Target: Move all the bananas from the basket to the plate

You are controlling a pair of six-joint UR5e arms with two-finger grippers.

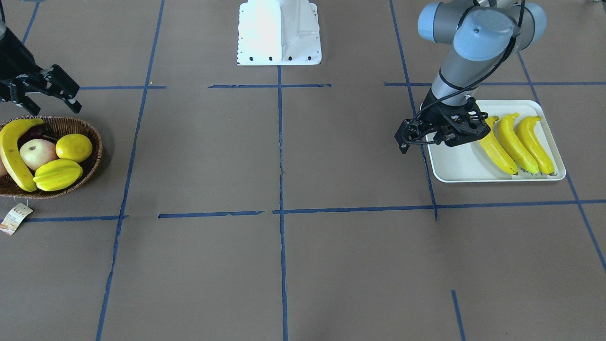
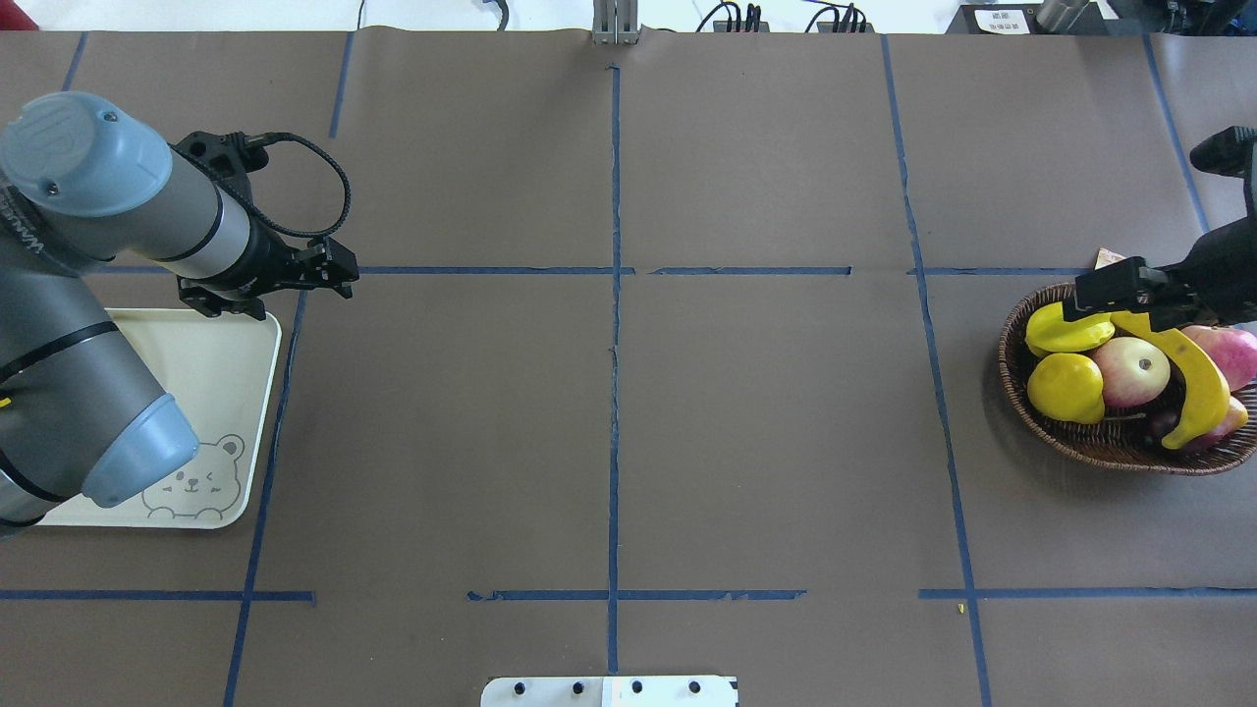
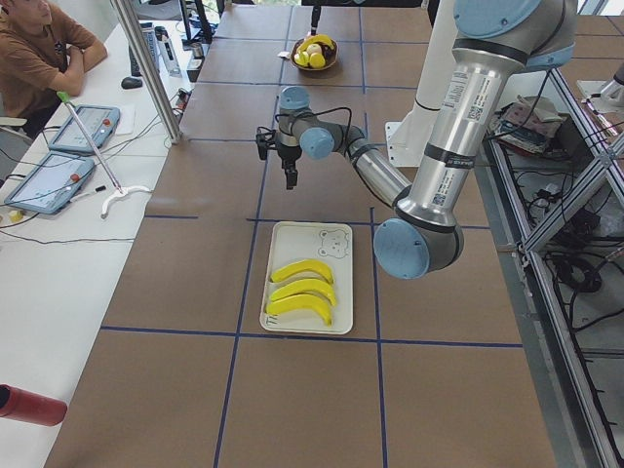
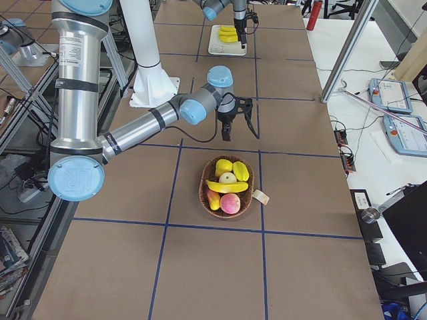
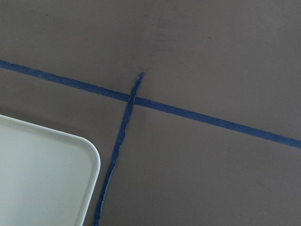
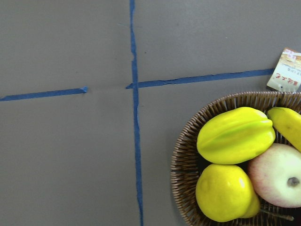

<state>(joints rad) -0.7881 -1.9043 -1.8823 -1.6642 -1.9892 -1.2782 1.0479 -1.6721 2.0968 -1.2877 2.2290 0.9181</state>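
Observation:
One banana (image 1: 9, 151) lies in the wicker basket (image 1: 92, 161) among other fruit, across its middle. My right gripper (image 1: 53, 109) hangs open well above the basket's inner side, with nothing between its fingers. Three bananas (image 1: 516, 142) lie side by side on the off-white plate (image 1: 454, 163). My left gripper (image 1: 403, 137) hovers past the plate's inner edge, over bare table, and looks open and empty. The left wrist view shows only a plate corner (image 5: 42, 179). The right wrist view shows the basket rim (image 6: 181, 155) and the banana's tip (image 6: 287, 125).
The basket also holds a starfruit (image 1: 57, 174), a lemon (image 1: 74, 147) and an apple (image 1: 35, 152). Its paper tag (image 1: 15, 218) lies on the table. The white robot base (image 1: 279, 31) stands at mid-table. A person (image 3: 39, 54) sits at a side desk.

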